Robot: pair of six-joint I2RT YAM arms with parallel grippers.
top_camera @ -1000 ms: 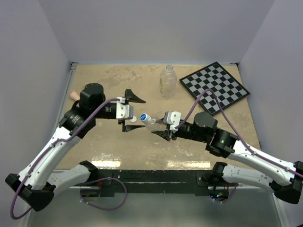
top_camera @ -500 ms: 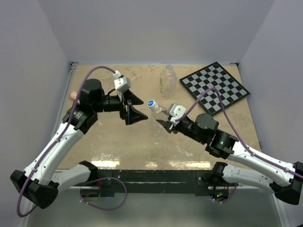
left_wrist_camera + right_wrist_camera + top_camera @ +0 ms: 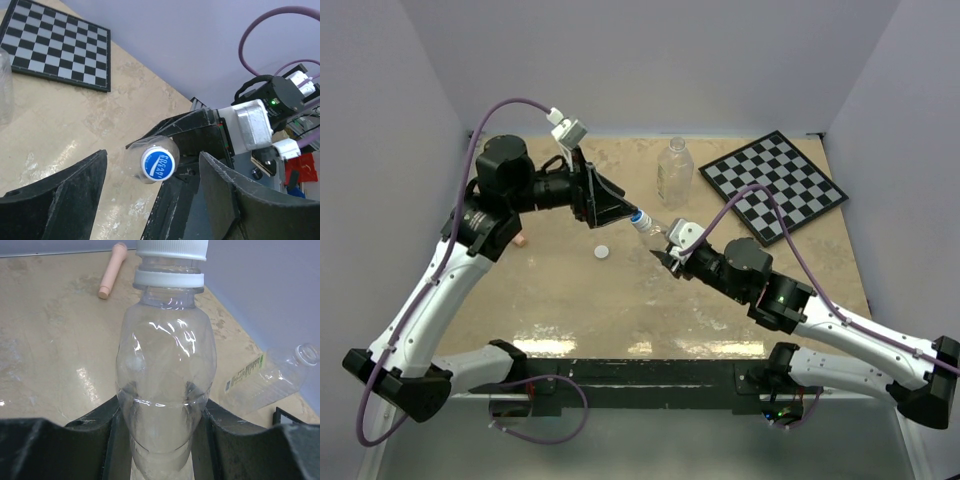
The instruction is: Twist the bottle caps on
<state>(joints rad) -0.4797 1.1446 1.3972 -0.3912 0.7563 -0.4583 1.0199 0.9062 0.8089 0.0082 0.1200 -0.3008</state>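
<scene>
Midair, right gripper [image 3: 160, 415] clamping small bottle [image 3: 165, 370], left gripper [image 3: 152, 154] spread around its blue cap [image 3: 158, 164], not touching

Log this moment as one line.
right fingers: shut on small bottle; left fingers: open, flanking its blue cap; white cap: on table; large bottle: uncapped

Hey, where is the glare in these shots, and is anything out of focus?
Top view: bright glare along the table's near edge. Right wrist view: white highlights streak the small bottle. Left wrist view: the blue cap is sharp enough to show lettering.
</scene>
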